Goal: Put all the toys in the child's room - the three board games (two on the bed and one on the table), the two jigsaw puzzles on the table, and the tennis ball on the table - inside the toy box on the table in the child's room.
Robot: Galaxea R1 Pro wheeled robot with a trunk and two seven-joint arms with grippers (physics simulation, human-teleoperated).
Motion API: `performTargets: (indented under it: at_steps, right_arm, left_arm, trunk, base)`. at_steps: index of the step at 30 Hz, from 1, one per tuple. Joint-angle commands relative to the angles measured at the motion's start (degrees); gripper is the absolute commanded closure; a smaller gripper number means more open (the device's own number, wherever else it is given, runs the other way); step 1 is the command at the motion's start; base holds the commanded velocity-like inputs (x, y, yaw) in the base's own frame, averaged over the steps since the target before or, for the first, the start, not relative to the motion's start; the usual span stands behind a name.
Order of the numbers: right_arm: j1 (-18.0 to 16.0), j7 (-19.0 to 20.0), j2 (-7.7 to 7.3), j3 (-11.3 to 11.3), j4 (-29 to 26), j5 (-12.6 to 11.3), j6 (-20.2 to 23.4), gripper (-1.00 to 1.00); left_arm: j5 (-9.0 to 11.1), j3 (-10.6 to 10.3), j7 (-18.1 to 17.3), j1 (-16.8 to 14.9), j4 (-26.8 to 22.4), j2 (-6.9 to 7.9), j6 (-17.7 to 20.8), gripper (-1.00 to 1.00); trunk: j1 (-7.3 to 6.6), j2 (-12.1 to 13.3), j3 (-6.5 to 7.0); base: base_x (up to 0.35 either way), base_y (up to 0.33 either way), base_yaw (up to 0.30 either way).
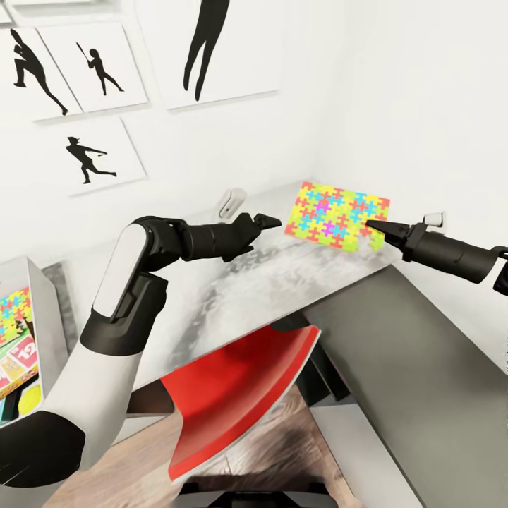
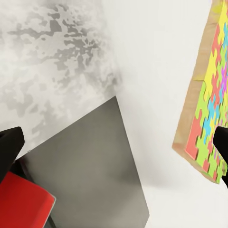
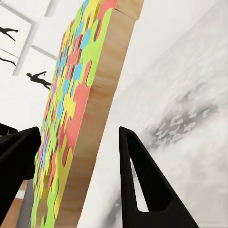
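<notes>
One jigsaw puzzle [image 1: 337, 215] stands tilted over the far right of the table [image 1: 233, 289], its wooden edge showing. My right gripper [image 1: 374, 228] is shut on its lower right corner; in the right wrist view the puzzle's edge [image 3: 90, 118] sits between the two fingers [image 3: 142, 190]. My left gripper [image 1: 271, 221] hovers open just left of the puzzle, apart from it, and its wrist view catches the puzzle [image 2: 206, 109] beside one fingertip [image 2: 221, 147]. The toy box [image 1: 35, 282] at the far left holds another jigsaw puzzle [image 1: 14, 307], a board game [image 1: 17, 356] and the tennis ball [image 1: 28, 402].
A red chair [image 1: 240, 381] is tucked under the table's front edge. A lower dark-topped cabinet [image 1: 423, 367] adjoins on the right. A small white camera [image 1: 231, 201] sits on my left wrist. Silhouette pictures hang on the wall.
</notes>
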Motion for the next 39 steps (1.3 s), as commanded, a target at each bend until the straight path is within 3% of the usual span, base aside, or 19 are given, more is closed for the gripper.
performTargets:
  at_steps: [1,10,19,24,39]
  right_arm:
    - [-0.18,0.19,-0.24,0.36,-0.09,-0.49,0.03,1.0]
    - [0.32,0.22,-1.73,0.67,-1.5,-0.68,0.04,1.0]
    - [0.7,0.27,-2.96,1.02,-2.52,-0.79,1.31,1.0]
    - [1.15,0.27,-3.0,1.17,-2.65,-0.81,2.26,1.0]
    - [7.5,0.23,-2.51,1.33,-2.78,-0.64,2.9,1.0]
  left_arm:
    - [0.12,0.06,0.55,0.13,-0.03,-0.04,-0.07,-1.0]
    - [-1.65,0.15,-0.87,1.37,-0.02,-0.01,-0.55,-1.0]
    - [-2.07,0.19,-2.01,2.05,-0.02,0.01,-0.68,-1.0]
    - [-2.13,0.21,-2.18,2.2,-0.02,0.11,-0.69,-1.0]
    - [-2.88,2.41,-2.39,2.62,0.31,0.69,-0.71,-1.0]
  trunk:
    - [0.04,-0.11,0.0]
    - [0.04,-0.11,0.84]
    - [0.04,-0.11,1.68]
    - [0.04,-0.11,2.16]
    - [0.04,-0.11,3.57]
  base:
    - [0.0,0.0,-0.041]
    - [0.0,0.0,-0.021]
    - [0.0,0.0,-0.004]
    - [0.0,0.0,-0.001]
    - [0.0,0.0,0.0]
